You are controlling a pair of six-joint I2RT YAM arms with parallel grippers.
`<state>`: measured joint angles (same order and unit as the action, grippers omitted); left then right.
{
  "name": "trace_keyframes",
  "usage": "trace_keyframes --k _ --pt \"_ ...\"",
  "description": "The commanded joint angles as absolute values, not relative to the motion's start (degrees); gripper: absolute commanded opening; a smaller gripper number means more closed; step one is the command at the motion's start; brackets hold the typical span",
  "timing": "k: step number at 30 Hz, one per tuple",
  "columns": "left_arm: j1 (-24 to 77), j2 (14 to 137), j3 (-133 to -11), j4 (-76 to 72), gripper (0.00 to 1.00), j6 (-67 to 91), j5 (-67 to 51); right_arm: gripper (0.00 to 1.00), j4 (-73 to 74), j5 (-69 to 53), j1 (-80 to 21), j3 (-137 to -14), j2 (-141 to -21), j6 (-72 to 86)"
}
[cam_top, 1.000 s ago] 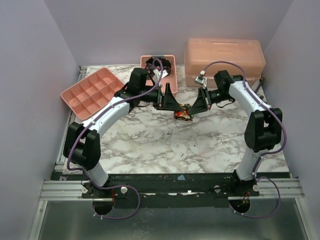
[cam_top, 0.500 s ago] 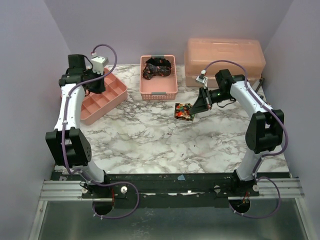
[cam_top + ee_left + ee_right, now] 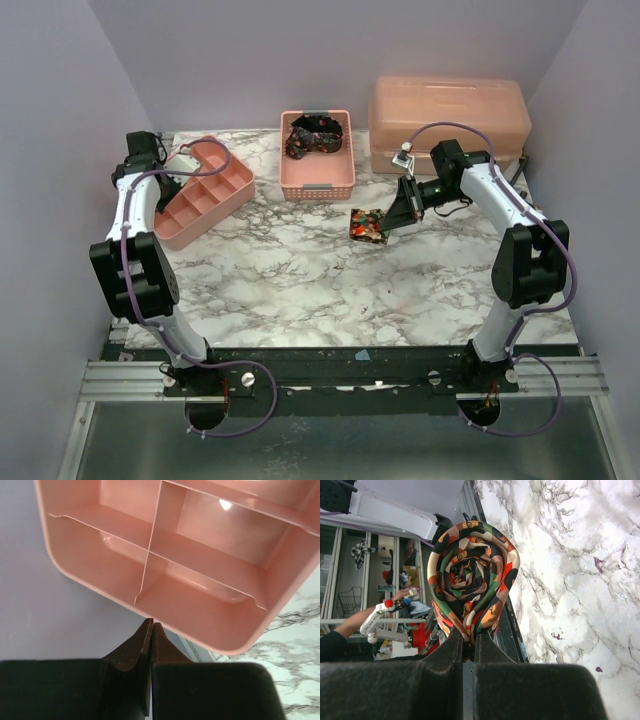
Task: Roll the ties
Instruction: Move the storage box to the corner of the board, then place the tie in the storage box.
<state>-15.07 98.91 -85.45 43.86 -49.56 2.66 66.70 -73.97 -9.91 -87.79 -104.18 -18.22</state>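
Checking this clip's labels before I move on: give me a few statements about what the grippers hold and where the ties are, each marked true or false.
1. The right gripper pinches a rolled tie. True.
2. The left gripper holds a tie. False: it is shut on nothing, close beside the divided tray.
3. A dark tie lies in the basket. True.
4. A rolled tie sits in the divided tray. False: the compartments in view are empty.
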Motion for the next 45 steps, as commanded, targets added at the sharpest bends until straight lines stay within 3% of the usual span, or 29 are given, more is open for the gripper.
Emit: trace_keyframes --k 1,15,22,27,30,33,34,35,39,45 --pt "-15.17 101.13 -84.07 41.2 0.0 -53.71 4.91 0.01 65.71 -73.14 -10.11 -87.23 -102.87 -17.91" --pt "-9.07 97.45 -69.32 49.91 0.0 -47.1 -4.52 0.01 65.97 -72.08 -10.01 -87.45 -104.27 -18.78" --pt "-0.44 96.76 -73.1 52.79 0.0 -35.94 -15.34 0.01 65.37 -71.37 -9.99 -88.94 -105.32 -19.16" --pt "-0.3 99.88 -79.39 54.96 0.12 -29.74 -16.51 0.01 65.56 -71.03 -10.02 -90.66 -106.23 -19.45" --pt "-1.41 97.09 -82.99 55.97 0.29 -28.01 -19.35 0.01 63.91 -70.85 -10.03 -91.18 -105.8 -18.44" --pt "-1.63 91.26 -87.4 55.54 0.64 -23.08 -30.73 0.01 58.61 -71.0 -10.1 -90.84 -104.44 -14.0" --pt "-1.44 89.76 -89.53 55.12 0.89 -19.67 -35.81 0.01 55.65 -71.24 -10.1 -90.4 -103.76 -11.94" --pt "-1.04 89.03 -91.54 54.3 0.98 -16.0 -40.44 0.01 51.86 -71.49 -10.03 -89.79 -103.07 -9.01" --pt "4.43 88.25 -93.67 50.0 0.98 2.53 -45.61 0.01 40.24 -72.79 -10.53 -87.38 -101.82 1.46" --pt "12.58 85.59 -85.1 40.86 0.98 17.01 -59.42 0.01 34.45 -73.9 -13.41 -86.65 -101.94 7.98"
